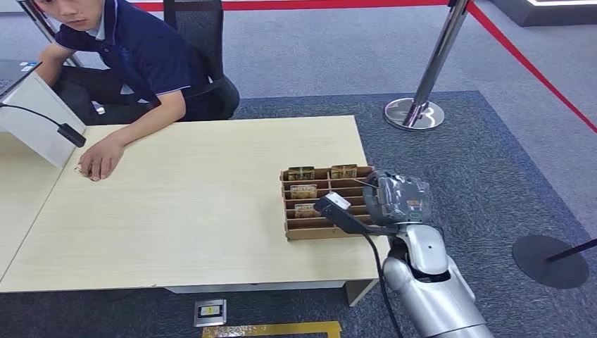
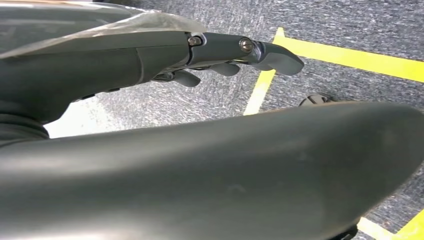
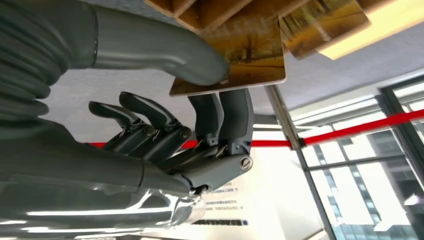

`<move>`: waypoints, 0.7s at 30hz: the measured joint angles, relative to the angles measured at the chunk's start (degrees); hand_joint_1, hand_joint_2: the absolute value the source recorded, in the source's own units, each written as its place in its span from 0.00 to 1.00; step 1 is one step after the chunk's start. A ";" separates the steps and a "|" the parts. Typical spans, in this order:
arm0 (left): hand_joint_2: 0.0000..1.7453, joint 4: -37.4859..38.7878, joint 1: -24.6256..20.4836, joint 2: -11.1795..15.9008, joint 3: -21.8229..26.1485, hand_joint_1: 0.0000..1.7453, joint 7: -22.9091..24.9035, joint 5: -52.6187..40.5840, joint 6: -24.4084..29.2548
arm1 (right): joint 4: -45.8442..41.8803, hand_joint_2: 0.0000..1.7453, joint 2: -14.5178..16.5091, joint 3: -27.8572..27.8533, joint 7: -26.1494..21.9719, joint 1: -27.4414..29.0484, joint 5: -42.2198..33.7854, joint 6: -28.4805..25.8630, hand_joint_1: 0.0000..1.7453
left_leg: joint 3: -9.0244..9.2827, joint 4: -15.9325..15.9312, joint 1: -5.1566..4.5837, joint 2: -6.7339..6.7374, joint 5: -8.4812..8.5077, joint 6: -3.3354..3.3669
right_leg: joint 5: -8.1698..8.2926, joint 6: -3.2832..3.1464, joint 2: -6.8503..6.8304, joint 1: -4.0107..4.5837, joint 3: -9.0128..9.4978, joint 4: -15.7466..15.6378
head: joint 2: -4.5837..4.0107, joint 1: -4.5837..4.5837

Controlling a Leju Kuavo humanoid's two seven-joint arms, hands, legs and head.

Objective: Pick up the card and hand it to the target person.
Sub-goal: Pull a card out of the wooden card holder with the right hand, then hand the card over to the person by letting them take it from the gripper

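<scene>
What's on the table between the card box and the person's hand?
Nothing: in the head view, bare table lies between the wooden card box and the person's hand.

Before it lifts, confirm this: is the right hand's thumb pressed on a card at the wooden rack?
Yes: in the right wrist view the right hand pinches the card between thumb and fingers at the wooden rack.

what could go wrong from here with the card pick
The right hand pinches the card only near one edge, between thumb and fingers, so it may slip or twist as it lifts. A second card sits close beside it in the wooden card rack and might be dragged along. The rack stands near the table edge; a snag could tug it off.
</scene>
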 joint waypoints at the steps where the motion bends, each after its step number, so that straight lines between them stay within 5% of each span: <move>1: 0.00 0.00 0.00 0.00 0.00 0.00 -0.04 0.10 0.02 | -1.59 1.00 -0.13 0.04 -0.77 0.18 -0.73 0.62 1.00 | 0.00 0.00 0.00 0.00 0.00 0.00 | 0.00 0.00 0.00 0.00 0.00 0.00 | 0.00 -0.01; 11: 0.00 0.01 -0.42 -0.02 -0.01 0.00 -0.52 -0.57 -0.06 | -9.07 1.00 1.62 6.43 -5.24 -5.34 -7.74 8.14 1.00 | -0.04 0.00 0.02 0.03 0.03 -0.04 | 0.01 -0.02 0.00 0.02 -0.03 0.05 | 0.00 0.00; 21: 0.00 0.09 -1.05 -0.26 -0.62 0.00 -0.44 -2.69 -0.56 | 9.99 1.00 12.55 13.88 -2.23 -21.97 -10.44 8.43 1.00 | -0.05 0.00 0.04 0.04 0.08 -0.10 | 0.01 -0.04 0.00 0.04 -0.07 0.15 | 0.00 -0.01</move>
